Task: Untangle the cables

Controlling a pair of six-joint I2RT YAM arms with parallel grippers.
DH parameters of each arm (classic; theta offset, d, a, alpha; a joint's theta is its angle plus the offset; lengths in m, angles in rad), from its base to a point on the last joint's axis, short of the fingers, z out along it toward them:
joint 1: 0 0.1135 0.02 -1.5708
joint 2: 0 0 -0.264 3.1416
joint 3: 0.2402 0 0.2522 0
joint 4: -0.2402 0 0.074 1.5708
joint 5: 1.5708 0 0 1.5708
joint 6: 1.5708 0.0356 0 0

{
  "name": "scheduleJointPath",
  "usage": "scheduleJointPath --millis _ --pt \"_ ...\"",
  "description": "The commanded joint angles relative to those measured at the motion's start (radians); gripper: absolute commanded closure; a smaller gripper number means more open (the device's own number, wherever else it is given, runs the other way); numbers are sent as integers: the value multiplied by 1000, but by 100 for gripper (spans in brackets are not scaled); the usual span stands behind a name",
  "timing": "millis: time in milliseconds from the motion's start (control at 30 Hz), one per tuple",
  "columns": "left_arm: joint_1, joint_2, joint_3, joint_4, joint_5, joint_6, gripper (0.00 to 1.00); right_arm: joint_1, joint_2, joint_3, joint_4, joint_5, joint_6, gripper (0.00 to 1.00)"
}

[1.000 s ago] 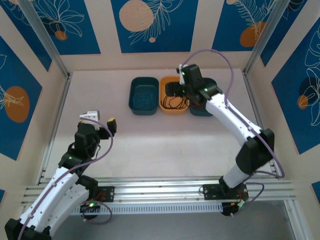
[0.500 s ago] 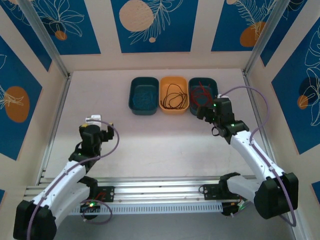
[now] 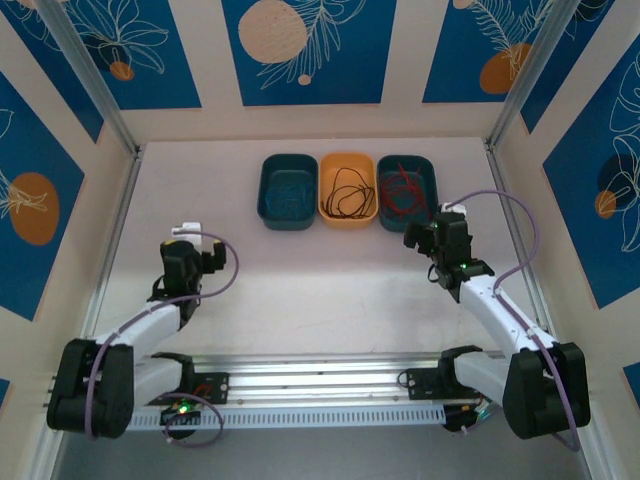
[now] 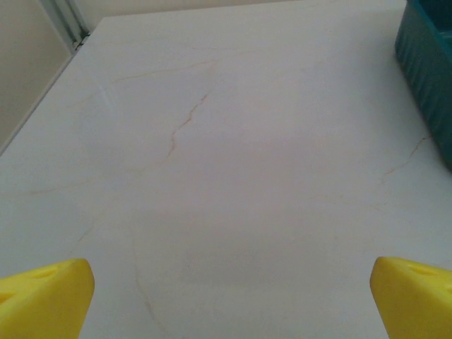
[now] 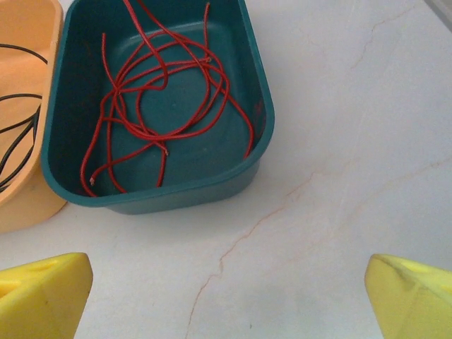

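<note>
Red cables (image 5: 162, 99) in teal bin (image 5: 183, 192); black cables (image 3: 347, 192) in orange bin (image 3: 349, 222) alongside.

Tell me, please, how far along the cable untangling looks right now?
Done, it seems: the red cable lies alone in a teal bin, the black cable in the orange bin. In hand: nothing; the left gripper and right gripper are open and empty. Left: probably nothing, judging by these views.
</note>
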Motion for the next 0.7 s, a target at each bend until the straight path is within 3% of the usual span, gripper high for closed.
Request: scheduleJointPath --millis 0,467,667 --pt "18 53 -20 180 86 23 0 -8 -15 -39 129 29 -67 1" --pt "54 220 -36 456 234 78 0 -64 -22 -149 321 -53 -115 1" --pt "88 390 -47 650 303 72 0 -70 -49 -242 482 -84 -160 1"
